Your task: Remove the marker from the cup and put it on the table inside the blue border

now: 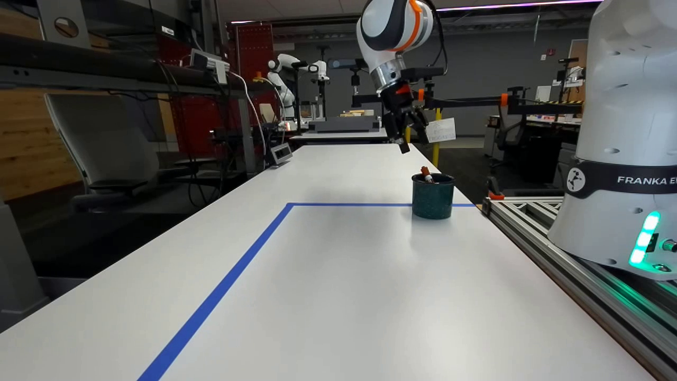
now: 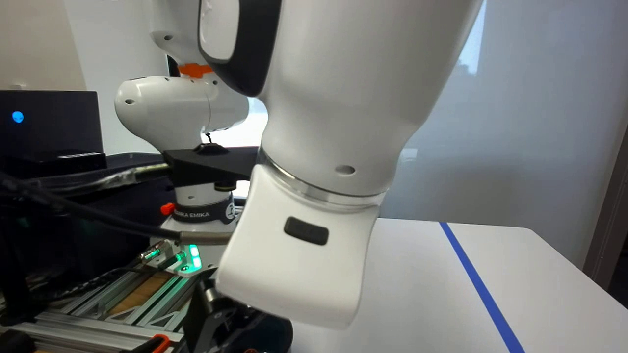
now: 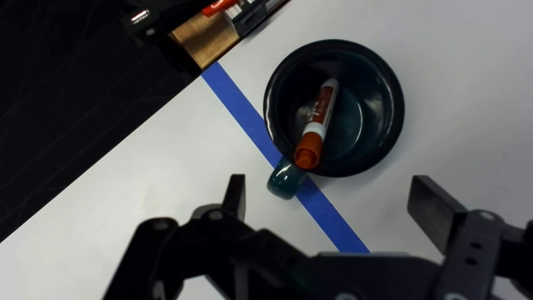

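End effector hangs tilted, spread, near cup.

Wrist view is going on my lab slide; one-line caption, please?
Open gripper facing a dark teal mug, its handle over blue tape, an orange-capped marker leaning inside.

The white Franka Panda arm reaches out and bends down, its wrist leaning a little, and the black Robotiq gripper hangs at a tilt, pointing down, with its two dark fingers spread wide apart.
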Robot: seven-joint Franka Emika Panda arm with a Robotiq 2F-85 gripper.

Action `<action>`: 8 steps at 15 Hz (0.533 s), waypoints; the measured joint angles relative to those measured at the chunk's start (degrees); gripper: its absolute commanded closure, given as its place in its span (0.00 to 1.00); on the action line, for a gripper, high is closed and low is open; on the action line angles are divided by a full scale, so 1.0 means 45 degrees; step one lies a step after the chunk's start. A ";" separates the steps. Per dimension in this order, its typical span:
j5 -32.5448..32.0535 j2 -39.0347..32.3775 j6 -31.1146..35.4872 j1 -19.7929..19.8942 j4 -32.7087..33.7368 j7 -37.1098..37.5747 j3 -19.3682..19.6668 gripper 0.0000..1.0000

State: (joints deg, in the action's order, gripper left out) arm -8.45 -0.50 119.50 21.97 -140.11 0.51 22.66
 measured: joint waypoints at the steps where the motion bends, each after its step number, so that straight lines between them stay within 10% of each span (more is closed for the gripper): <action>1: 0.0006 -0.0003 0.0127 0.0000 -0.0099 0.0047 0.0000 0.00; 4: 0.0071 -0.0014 0.0540 0.0000 -0.0411 0.0116 0.0003 0.04; 8: 0.0230 -0.0083 0.0887 0.0000 -0.0685 0.0201 0.0004 0.38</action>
State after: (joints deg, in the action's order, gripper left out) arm -7.42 -0.88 123.49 21.98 -143.19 1.42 22.68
